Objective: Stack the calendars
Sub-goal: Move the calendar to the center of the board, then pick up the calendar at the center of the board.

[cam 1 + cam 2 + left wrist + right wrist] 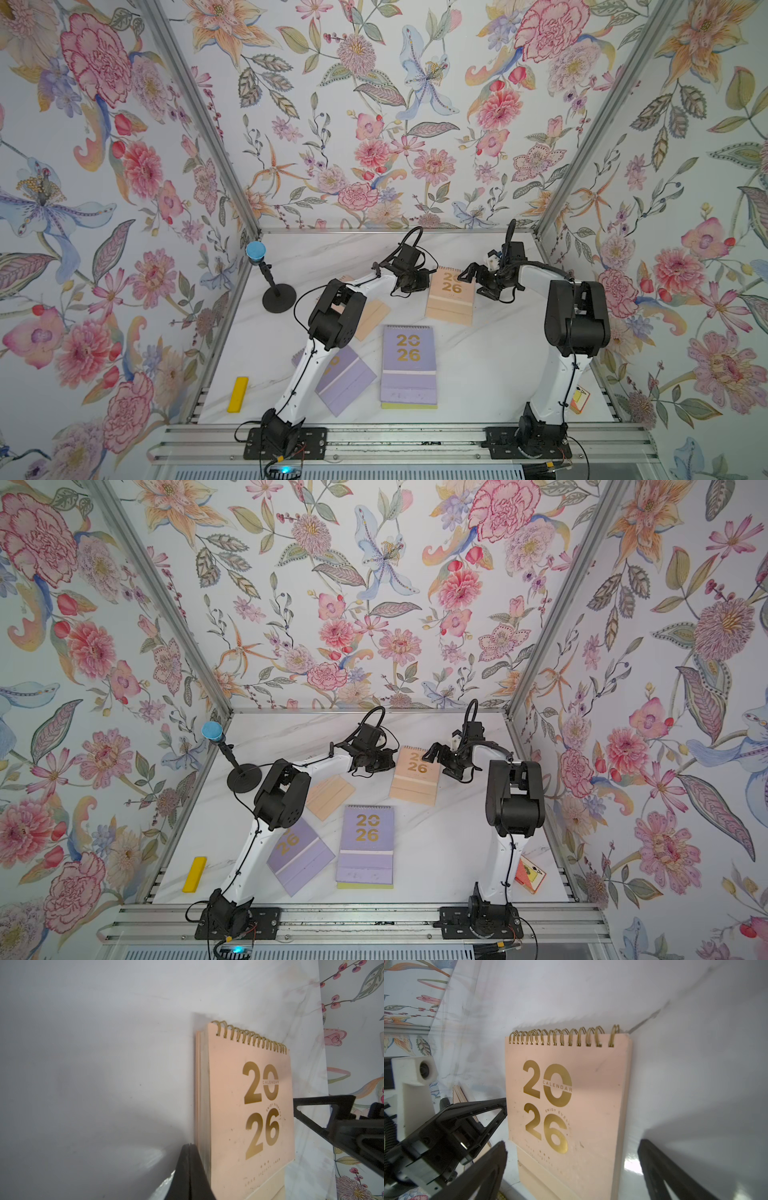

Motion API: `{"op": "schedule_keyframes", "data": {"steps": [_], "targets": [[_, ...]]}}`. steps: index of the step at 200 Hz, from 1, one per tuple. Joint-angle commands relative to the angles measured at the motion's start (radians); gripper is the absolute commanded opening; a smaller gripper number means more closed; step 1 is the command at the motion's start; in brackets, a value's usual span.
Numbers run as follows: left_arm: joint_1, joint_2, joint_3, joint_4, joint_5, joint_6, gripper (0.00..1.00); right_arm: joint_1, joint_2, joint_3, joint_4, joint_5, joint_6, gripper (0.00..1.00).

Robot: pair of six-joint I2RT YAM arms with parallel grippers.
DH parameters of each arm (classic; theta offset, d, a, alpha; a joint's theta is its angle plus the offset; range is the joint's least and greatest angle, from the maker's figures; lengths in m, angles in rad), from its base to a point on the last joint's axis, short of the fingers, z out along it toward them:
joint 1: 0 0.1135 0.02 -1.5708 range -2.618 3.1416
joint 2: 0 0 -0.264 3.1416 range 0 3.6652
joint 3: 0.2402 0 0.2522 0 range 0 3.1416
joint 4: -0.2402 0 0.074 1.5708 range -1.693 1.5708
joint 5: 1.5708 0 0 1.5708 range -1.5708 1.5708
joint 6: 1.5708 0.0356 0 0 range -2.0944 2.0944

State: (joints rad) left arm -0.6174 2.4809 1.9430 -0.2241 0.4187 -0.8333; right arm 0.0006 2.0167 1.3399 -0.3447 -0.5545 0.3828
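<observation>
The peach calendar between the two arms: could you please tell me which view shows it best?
The right wrist view: the peach calendar fills the frame, cover print sharp. The left wrist view shows it obliquely; both top views show it small.

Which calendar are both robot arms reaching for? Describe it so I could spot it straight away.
On the white marble table, look toward the far wall, between the left gripper and right gripper. There lies the peach calendar with gold 2026 showing; the other peach calendar, half under the left arm, shows no print.

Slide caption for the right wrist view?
Peach calendar framed by the open right tool; shut left tool at its side edge.
</observation>
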Motion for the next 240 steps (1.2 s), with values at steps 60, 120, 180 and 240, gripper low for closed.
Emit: {"op": "schedule_keyframes", "data": {"steps": [60,120,180,240], "targets": [[0.009,-0.009,-0.039,-0.012,0.016,0.01,0.0,0.05,0.031,-0.101,0.055,-0.107,0.084,1.0],[0.006,-0.017,-0.078,0.034,0.046,-0.017,0.0,0.039,-0.024,-0.204,0.369,-0.297,0.223,0.89],[0.009,-0.029,-0.075,0.04,0.051,-0.02,0.0,0.01,-0.075,-0.288,0.578,-0.345,0.343,0.65],[0.015,-0.044,-0.078,0.048,0.054,-0.023,0.0,0.009,-0.088,-0.319,0.643,-0.346,0.38,0.43]]}}
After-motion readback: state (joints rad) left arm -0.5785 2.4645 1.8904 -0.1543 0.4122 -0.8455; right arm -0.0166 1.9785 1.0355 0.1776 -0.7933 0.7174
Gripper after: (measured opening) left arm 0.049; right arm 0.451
